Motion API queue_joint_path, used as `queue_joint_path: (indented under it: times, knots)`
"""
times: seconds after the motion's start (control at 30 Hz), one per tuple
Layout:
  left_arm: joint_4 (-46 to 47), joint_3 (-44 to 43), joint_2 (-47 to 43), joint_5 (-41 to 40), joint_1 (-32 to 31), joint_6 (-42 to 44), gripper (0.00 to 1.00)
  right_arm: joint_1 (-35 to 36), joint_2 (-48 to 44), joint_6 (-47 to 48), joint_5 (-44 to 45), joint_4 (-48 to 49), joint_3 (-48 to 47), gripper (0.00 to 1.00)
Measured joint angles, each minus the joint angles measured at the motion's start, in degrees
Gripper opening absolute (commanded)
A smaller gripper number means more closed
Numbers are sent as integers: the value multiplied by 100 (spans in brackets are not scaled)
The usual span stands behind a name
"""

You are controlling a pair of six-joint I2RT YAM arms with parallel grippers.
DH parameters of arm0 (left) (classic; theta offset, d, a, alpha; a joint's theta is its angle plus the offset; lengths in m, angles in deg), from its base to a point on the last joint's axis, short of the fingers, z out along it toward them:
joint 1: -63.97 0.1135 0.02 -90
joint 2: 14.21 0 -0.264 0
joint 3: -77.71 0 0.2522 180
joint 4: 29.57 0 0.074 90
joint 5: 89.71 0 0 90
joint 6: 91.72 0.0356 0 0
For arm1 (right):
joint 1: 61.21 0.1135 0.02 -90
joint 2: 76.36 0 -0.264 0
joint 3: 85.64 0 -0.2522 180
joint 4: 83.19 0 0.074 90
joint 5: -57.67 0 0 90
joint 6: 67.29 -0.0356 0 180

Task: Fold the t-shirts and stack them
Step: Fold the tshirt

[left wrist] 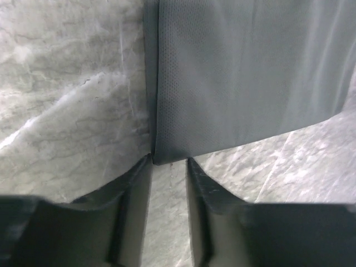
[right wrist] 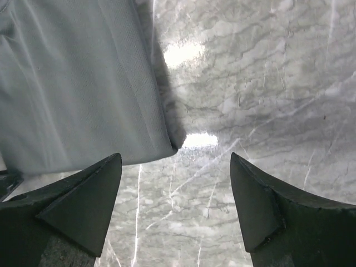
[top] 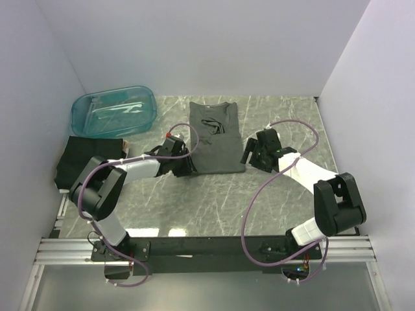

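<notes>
Top external view: you see a grey folded t-shirt (top: 216,139) lying flat at the middle of the tabletop (top: 214,201), toward its far edge, collar pointing away from the arms. The collar area is too small for any writing to be read. A pile of black t-shirts (top: 87,161) sits at the left edge. A translucent teal tub (top: 115,110) stands at the far left corner.

Your left gripper (top: 187,163) is at the near left corner of the folded t-shirt. In the left wrist view its fingers stand narrowly apart with that corner right at their tips. The fabric is not pinched yet.

Your right gripper (top: 249,155) is at the near right corner. In the right wrist view its jaws are spread wide and hold nothing. The corner lies midway between the fingertips.

The tabletop is grey-green stone pattern with pale veins and bright glare patches. Plain white walls (top: 194,45) close in the left, far and right sides.
</notes>
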Motion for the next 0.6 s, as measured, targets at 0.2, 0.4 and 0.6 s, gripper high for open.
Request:
queue_joint_path:
  times: [0.2, 0.4, 0.6]
  knots:
    - [-26, -120, 212, -9, -44, 11, 9, -66, -68, -4, -160, 57, 59, 79]
    - [-133, -273, 337, -87, -90, 39, 1, -66, -33, 20, -483, 103, 61, 67]
    - [-136, -273, 334, -109, -101, 42, 1, -68, 299, 42, -643, 103, 59, 52]
